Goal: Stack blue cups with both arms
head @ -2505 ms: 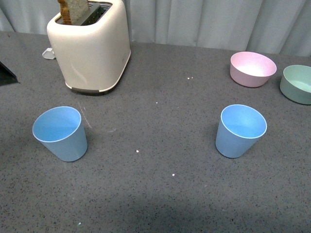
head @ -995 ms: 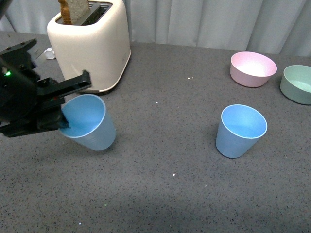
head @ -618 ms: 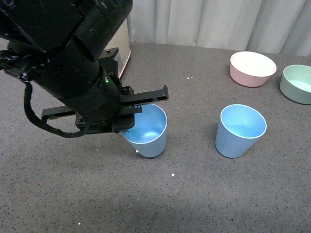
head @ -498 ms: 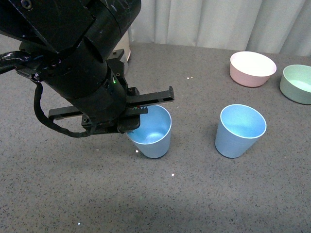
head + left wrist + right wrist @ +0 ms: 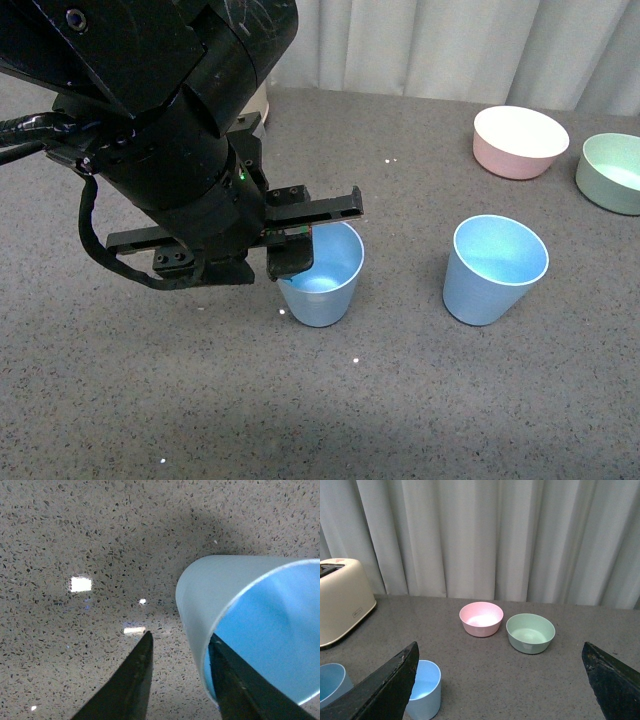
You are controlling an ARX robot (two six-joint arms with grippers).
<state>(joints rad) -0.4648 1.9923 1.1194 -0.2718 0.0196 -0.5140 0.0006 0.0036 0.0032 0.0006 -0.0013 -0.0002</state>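
Observation:
One blue cup stands upright mid-table. My left gripper is open and straddles its near-left rim. In the left wrist view, one finger is outside the cup's wall and the other finger is inside it. The left gripper's jaws stand apart around the wall. The second blue cup stands upright to the right, apart from the first. My right gripper is open and empty, held high and back. It sees the second cup and the first cup.
A pink bowl and a green bowl stand at the back right, also in the right wrist view as pink bowl and green bowl. The cream toaster stands at the back left, mostly hidden behind my left arm in the front view.
My left arm came in from the left, took the left cup by its rim and moved it right to mid-table, nearer the second cup. The second cup has not moved.

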